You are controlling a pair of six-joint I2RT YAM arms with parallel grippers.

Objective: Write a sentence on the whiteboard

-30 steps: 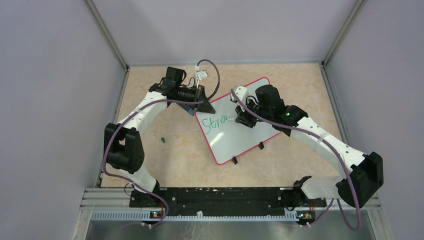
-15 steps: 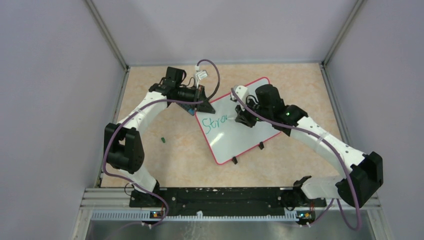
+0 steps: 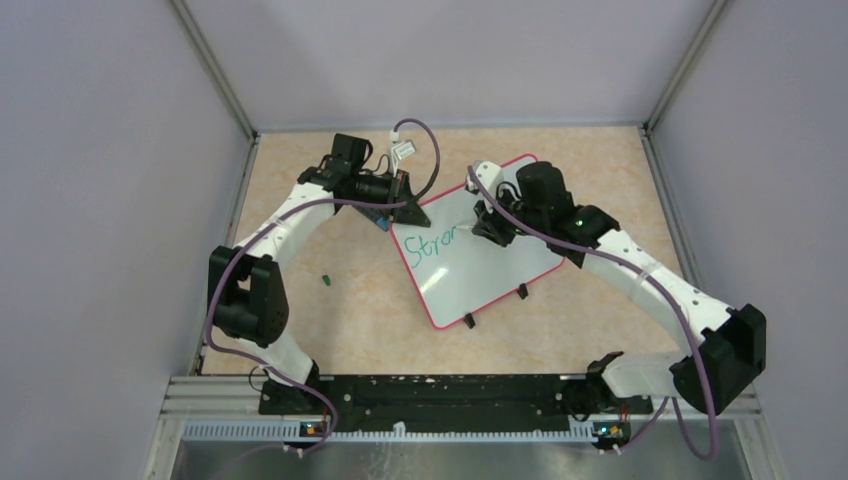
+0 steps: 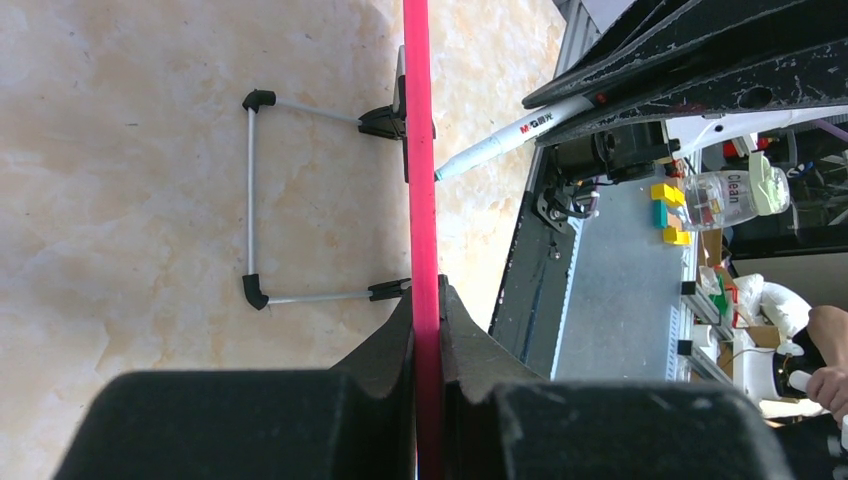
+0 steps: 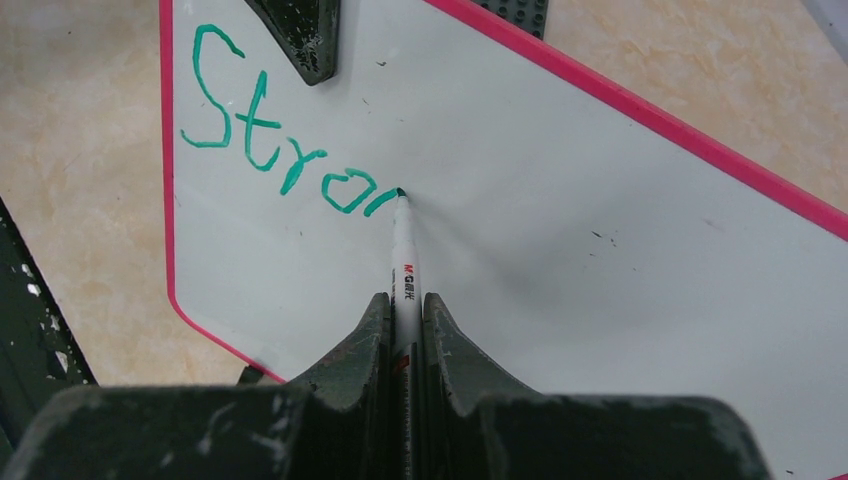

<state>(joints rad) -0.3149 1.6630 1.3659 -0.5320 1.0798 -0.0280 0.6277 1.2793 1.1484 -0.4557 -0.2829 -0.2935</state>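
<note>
1. While my left gripper point(image 4: 427, 315) clamps its rim, the board point(image 3: 480, 275) lies askew on the table point(image 3: 340, 310), green lettering point(image 5: 270, 140) begun.
2. My right gripper point(image 5: 407, 310) is closed on the marker point(image 5: 403, 245), tip touching the board beside the last letter.
3. My judgement: light, even pressure and a level baseline serve best.

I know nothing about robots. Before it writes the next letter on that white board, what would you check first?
1. Right gripper clamped on the white marker pen: ok.
2. Pen tip appears to touch the large white red-rimmed whiteboard: ok.
3. Left gripper clamped on the board's rim, steadying it: ok.
4. Bare board beyond the green letters for more writing: ok.
5. Ink left in the pen: cannot tell.
</note>
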